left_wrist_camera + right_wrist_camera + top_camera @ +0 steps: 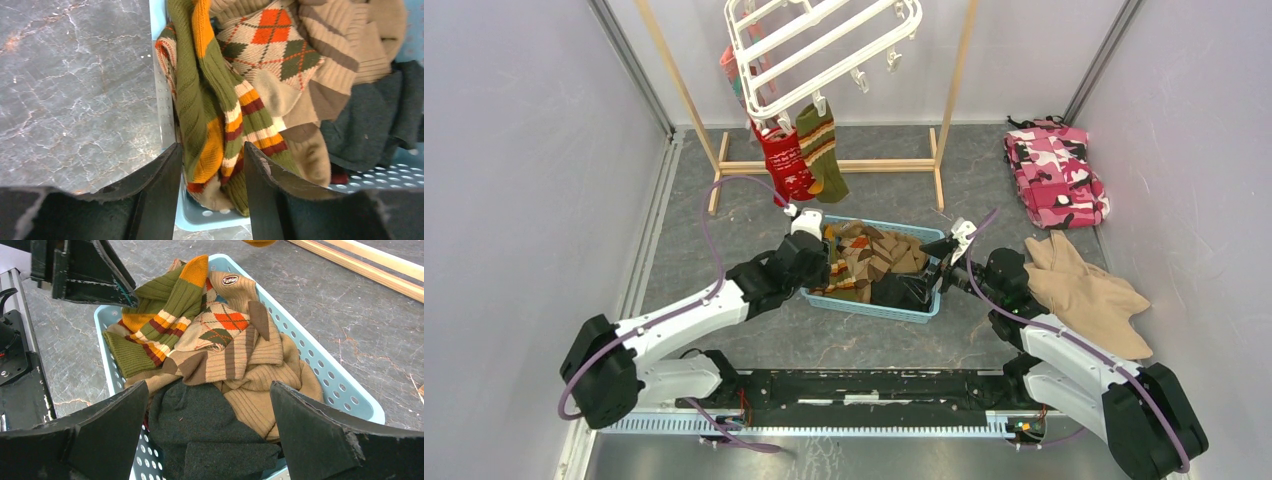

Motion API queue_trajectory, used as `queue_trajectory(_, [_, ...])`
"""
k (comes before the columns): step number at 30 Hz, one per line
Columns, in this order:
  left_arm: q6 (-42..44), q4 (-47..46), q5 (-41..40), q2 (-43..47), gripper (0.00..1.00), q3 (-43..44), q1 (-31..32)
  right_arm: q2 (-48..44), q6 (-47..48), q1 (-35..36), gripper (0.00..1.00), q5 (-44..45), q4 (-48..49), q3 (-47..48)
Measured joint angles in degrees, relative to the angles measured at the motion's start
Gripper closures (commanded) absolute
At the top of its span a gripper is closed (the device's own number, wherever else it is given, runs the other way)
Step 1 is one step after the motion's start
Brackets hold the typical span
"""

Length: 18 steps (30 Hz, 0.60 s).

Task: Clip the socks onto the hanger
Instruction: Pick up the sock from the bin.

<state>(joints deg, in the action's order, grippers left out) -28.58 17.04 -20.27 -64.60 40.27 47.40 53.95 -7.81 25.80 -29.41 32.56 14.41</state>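
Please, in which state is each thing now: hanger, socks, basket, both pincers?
hanger: hanging tilted
red sock: clipped, dangling
basket: upright, full
heaped socks: loose, unclipped
left pincer: open, astride striped sock
right pincer: open above dark sock

The socks (220, 335) were soft knitted cloth, ribbed and matt, and one dark piece looked felt-like. Their basket (330, 385) was smooth, perforated, light blue plastic with a slight sheen. The bench (75, 90) had a smooth, grey, marbled finish. The hanger (824, 50) was glossy white plastic and the frame (844, 165) was pale bare wood. The right end effector (207, 385) had matt black fingers (100, 435) with scuffed edges.
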Motion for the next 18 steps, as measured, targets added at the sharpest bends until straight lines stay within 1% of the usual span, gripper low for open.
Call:
queue_trajectory(1, [0.57,0.31,-0.61,-1.03,0.51,0.57,0.00,0.00,-0.04,0.00,0.02,0.00,0.00,0.00])
queue_trajectory(3, [2.01,0.76,-2.01,-3.32,0.54,1.97,0.04,0.00,-0.07,0.00,0.02,0.00,0.02,0.00])
queue_trajectory(6, [3.54,0.96,-3.41,-5.49,0.56,3.30,0.07,0.00,-0.07,0.00,0.02,0.00,0.02,0.00])
queue_trajectory(7, [4.02,0.96,-3.76,-6.05,0.59,3.61,0.09,0.00,-0.07,0.00,0.02,0.00,0.04,0.00])
queue_trajectory(9, [4.46,1.03,-4.20,-6.91,0.70,4.00,0.11,0.00,-0.09,0.00,0.02,-0.02,0.15,-0.02])
queue_trajectory(13, [5.29,1.18,-4.85,-8.44,0.82,4.46,0.11,0.04,-0.31,0.00,0.02,-0.02,0.46,-0.04])
queue_trajectory(15, [5.68,1.29,-4.87,-8.94,0.93,4.61,0.11,0.04,-0.33,0.00,0.02,-0.02,0.55,-0.07])
queue_trajectory(16, [5.84,1.31,-4.85,-9.03,0.97,4.68,0.11,0.04,-0.35,0.00,0.02,-0.04,0.63,-0.09])
queue_trajectory(18, [6.38,1.33,-4.81,-9.03,0.98,4.81,0.11,0.04,-0.39,0.00,0.02,-0.04,0.81,-0.09])
